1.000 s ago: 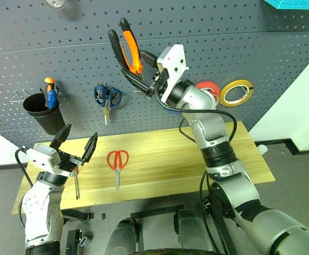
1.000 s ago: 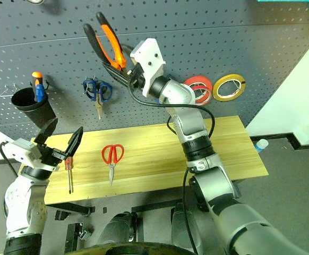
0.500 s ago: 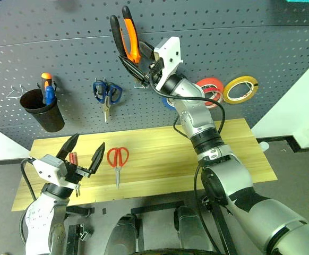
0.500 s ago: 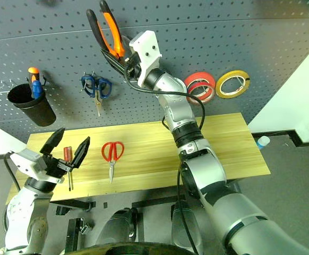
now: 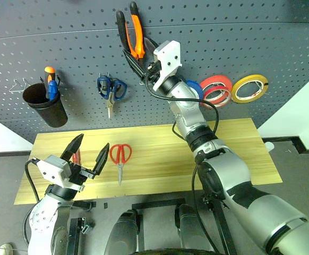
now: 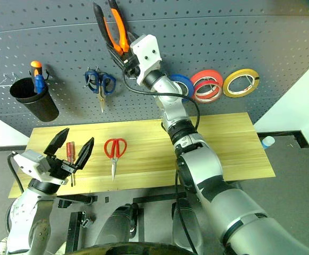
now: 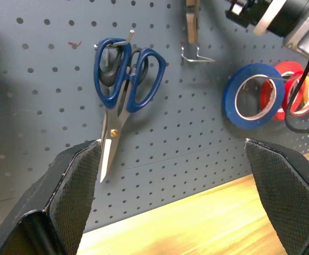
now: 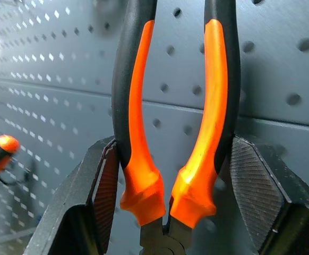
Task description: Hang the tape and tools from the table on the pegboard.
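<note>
High on the pegboard (image 5: 282,42), the right gripper (image 5: 139,62) with its pliers (image 5: 131,29) has bare panel around it. Lower down, blue scissors (image 5: 111,90), a black cup (image 5: 47,103) and four tape rolls (image 5: 226,89) crowd the row. The table (image 5: 229,154) lies open right of the red scissors (image 5: 120,158).

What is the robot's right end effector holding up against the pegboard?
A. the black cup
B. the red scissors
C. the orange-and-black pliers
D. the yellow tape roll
C. The right end effector grips the orange-and-black pliers near their head, handles pointing up against the pegboard, while the red scissors lie on the table.
</note>
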